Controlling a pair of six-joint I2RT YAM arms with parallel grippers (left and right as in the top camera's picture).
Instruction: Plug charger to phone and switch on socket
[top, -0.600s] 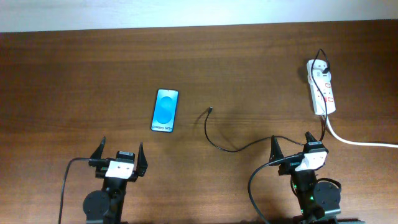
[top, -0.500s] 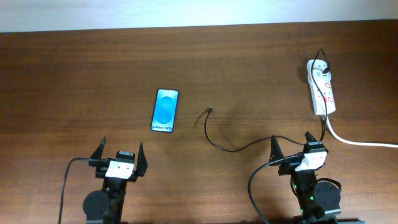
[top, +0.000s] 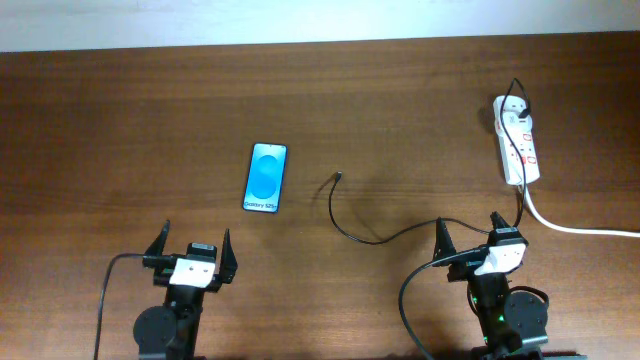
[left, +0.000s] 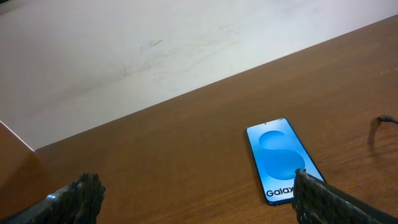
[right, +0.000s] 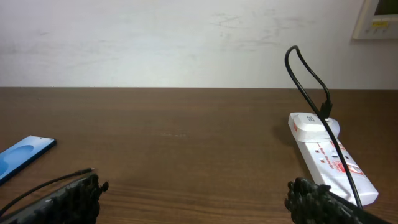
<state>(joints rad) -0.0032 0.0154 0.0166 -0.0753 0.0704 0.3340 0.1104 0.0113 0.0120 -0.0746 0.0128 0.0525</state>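
Note:
The phone (top: 266, 178) lies flat, screen up, left of the table's middle; it also shows in the left wrist view (left: 281, 159) and at the left edge of the right wrist view (right: 22, 157). The charger cable (top: 352, 231) curves across the table, its plug tip (top: 340, 177) lying free right of the phone. The white socket strip (top: 517, 140) sits at the far right, also in the right wrist view (right: 329, 155), with the cable's other end plugged in. My left gripper (top: 194, 247) and right gripper (top: 467, 231) are open, empty, near the front edge.
The socket's thick white cord (top: 580, 228) runs off to the right edge. A pale wall (right: 186, 43) rises behind the table's far edge. A white wall panel (right: 376, 18) shows at the top right.

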